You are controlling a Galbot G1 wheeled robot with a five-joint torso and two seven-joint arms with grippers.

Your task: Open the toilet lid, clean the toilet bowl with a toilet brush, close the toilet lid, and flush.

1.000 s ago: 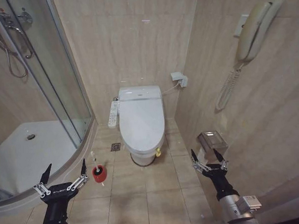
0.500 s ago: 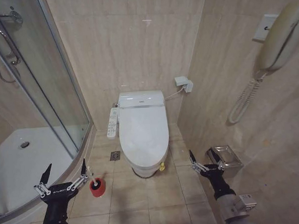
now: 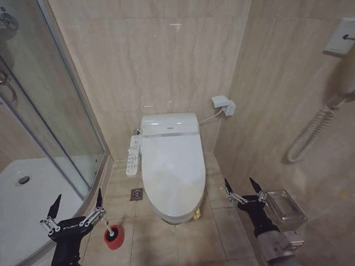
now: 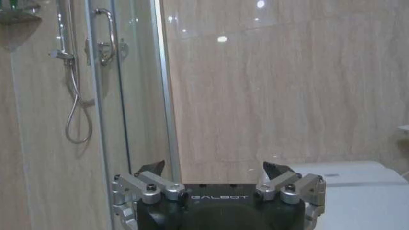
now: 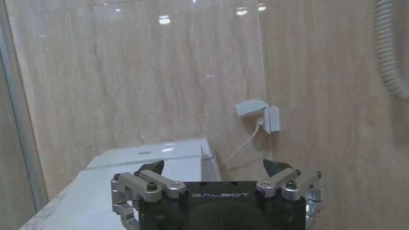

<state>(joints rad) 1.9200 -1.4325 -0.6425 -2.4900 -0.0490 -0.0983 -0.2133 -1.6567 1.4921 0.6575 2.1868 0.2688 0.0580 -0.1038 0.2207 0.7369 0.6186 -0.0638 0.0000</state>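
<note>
Toilet lid [image 3: 172,171]: down, shut over the bowl, against the back wall; long, white and glossy.
Lid, handling: probably light, stiff plastic on a rear hinge; slick surface, so little friction for a pinch from above.
Lid, where to hold: front rim [image 3: 179,218], farthest from the hinge, likely best; hook under the lip and swing up toward the wall; edge looks thin.
Toilet bowl [image 3: 182,217]: under the lid, inside hidden; heavy fixed ceramic, not to be moved.
Toilet brush [image 3: 110,227]: standing in a small red cup [image 3: 113,239] on the floor, left of the toilet's front end, near the shower tray [image 3: 18,202] edge.
Brush, handling: thin light stick, likely stiff with a soft bristle head; cup may tip or lift along if pulled at an angle.
Brush, where to hold: upper part of the handle, pulled straight up out of the cup; handle faint against the tiles, hard to trace fully.
Left gripper [image 3: 74,211]: jaws released, spread wide, empty; in front of and left of the toilet, above the floor, just beside the brush in the head view.
Right gripper [image 3: 243,191]: jaws released, spread, empty; right of the toilet's front end, near the side wall.
Control panel [image 3: 132,155]: on the toilet's left side, beside the lid; best kept clear of when lifting.
</note>
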